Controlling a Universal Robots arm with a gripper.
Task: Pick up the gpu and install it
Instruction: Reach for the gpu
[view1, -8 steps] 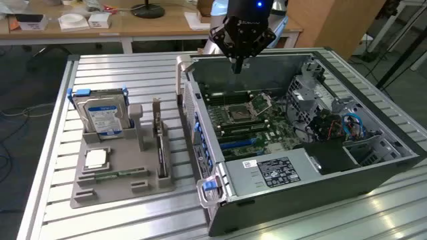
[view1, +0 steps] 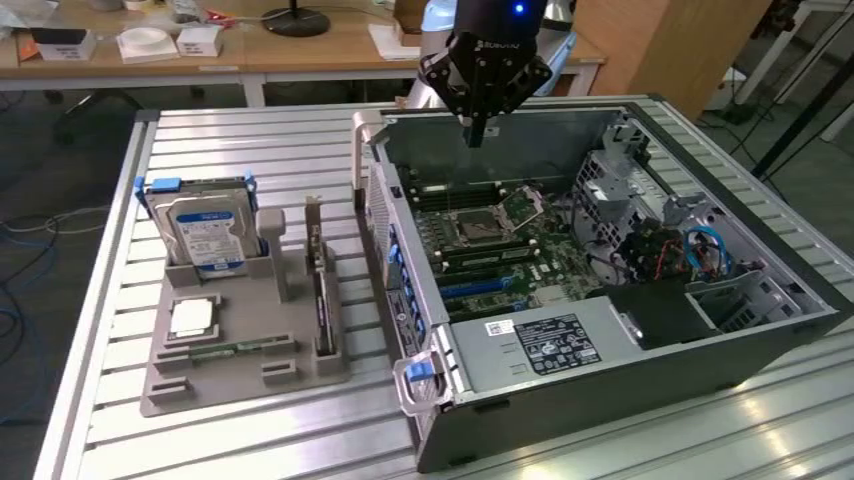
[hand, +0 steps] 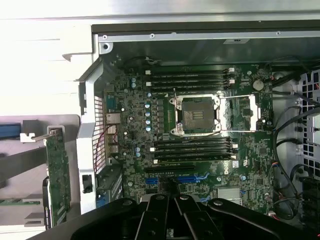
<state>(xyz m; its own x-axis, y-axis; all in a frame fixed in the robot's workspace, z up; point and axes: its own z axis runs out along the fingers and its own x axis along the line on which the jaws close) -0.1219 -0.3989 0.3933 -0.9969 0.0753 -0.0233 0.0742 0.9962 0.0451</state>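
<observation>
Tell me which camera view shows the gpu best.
The exterior view: the gpu stands on edge in the gray holder beside the open computer case, with its whole length visible. The wrist view shows it at a slant, green board and metal bracket, just outside the case wall.

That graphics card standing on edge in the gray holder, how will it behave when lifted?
The gpu looks like a thin rigid board, so probably stiff and light. Standing on edge in the gray holder, it would likely tip if released outside its slot. Bare circuitry suggests it's fragile.
</observation>
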